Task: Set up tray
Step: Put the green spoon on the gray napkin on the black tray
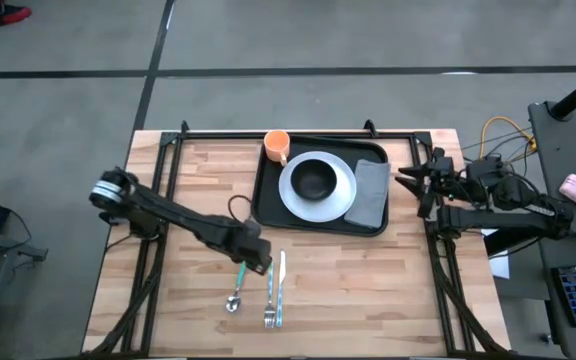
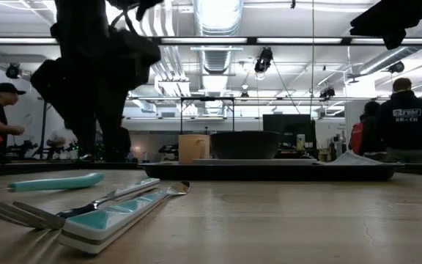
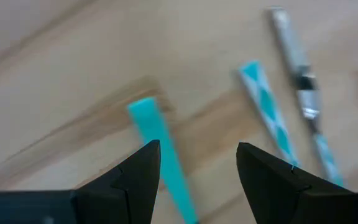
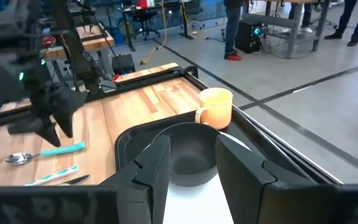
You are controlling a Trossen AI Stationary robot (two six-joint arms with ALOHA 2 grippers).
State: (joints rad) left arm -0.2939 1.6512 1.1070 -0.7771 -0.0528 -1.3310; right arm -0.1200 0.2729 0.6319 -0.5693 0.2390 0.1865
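Note:
The black tray (image 1: 268, 200) lies at the table's far middle. On it are a white plate (image 1: 340, 195) with a small black bowl (image 1: 313, 179), an orange cup (image 1: 276, 147) and a folded grey napkin (image 1: 370, 190). A teal-handled spoon (image 1: 238, 285), a fork (image 1: 270, 298) and a knife (image 1: 280, 275) lie side by side on the wood near the front edge. My left gripper (image 1: 258, 258) is open over the far end of the spoon's handle (image 3: 157, 134), one finger on either side, touching nothing. My right gripper (image 1: 408, 182) waits open at the tray's right edge.
In the low view the spoon's handle (image 2: 57, 182), the fork's tines (image 2: 17, 213) and the knife's patterned handle (image 2: 108, 216) lie in front of the tray (image 2: 269, 170). Bare wood stretches right of the cutlery. People stand in the room beyond the table.

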